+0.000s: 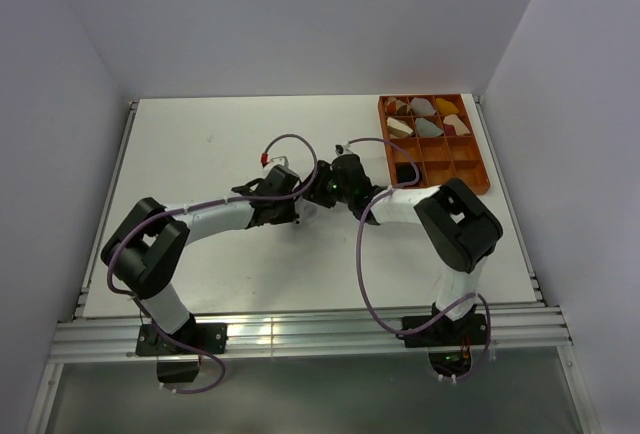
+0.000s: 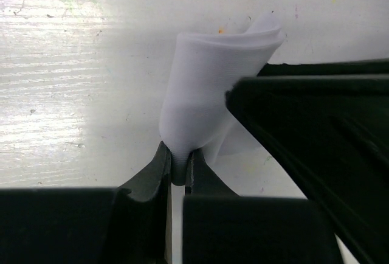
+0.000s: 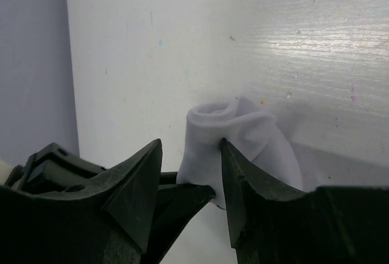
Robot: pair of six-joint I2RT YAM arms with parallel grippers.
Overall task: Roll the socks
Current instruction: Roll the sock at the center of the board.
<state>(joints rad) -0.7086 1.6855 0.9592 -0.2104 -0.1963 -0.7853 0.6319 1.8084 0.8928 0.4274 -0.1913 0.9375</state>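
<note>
Table (image 2: 73, 63); pinched sock (image 2: 206, 93), wrist views only

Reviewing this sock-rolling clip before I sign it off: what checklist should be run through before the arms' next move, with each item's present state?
1. Left jaws shut on the white sock: ok, the fabric is pinched at its lower end.
2. Right jaws open: ok, a gap shows between them.
3. Sock in front of the right jaws: ok, it lies just beyond them.
4. Sock rolled: not ok, it stands as a loose, twisted bunch.
5. Black sock located: ok, it lies in a compartment of the orange box.
</note>
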